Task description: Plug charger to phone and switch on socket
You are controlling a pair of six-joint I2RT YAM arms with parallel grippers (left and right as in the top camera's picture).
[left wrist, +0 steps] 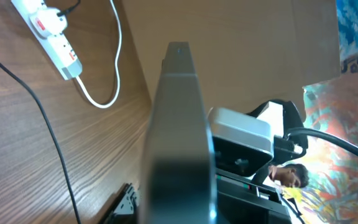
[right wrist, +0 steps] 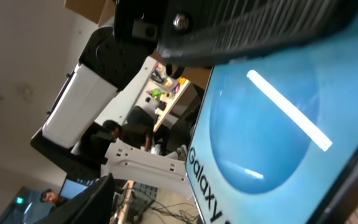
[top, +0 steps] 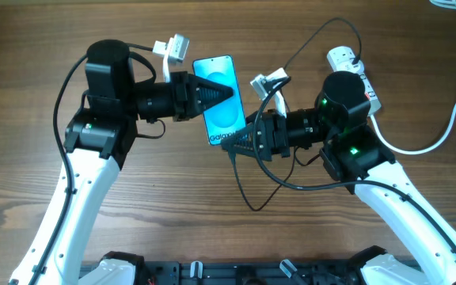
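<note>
The phone (top: 222,103) is held off the table with its cyan screen up, and my left gripper (top: 217,93) is shut on its upper part from the left. The left wrist view shows the phone (left wrist: 179,143) edge-on as a dark slab. My right gripper (top: 241,142) sits at the phone's lower end by the white text, jaws apart; one dark finger (right wrist: 82,202) reaches over the phone's lower right corner. The charger (top: 252,204) loops across the table up to that lower end, its tip hidden. The socket (top: 356,70) lies at the far right.
A thick white cord (top: 450,119) runs from the socket off the right edge. The left wrist view shows the socket (left wrist: 51,34), its white cord (left wrist: 107,93) and the black cable (left wrist: 48,137) on the wood. Both arms reach in from the front edge.
</note>
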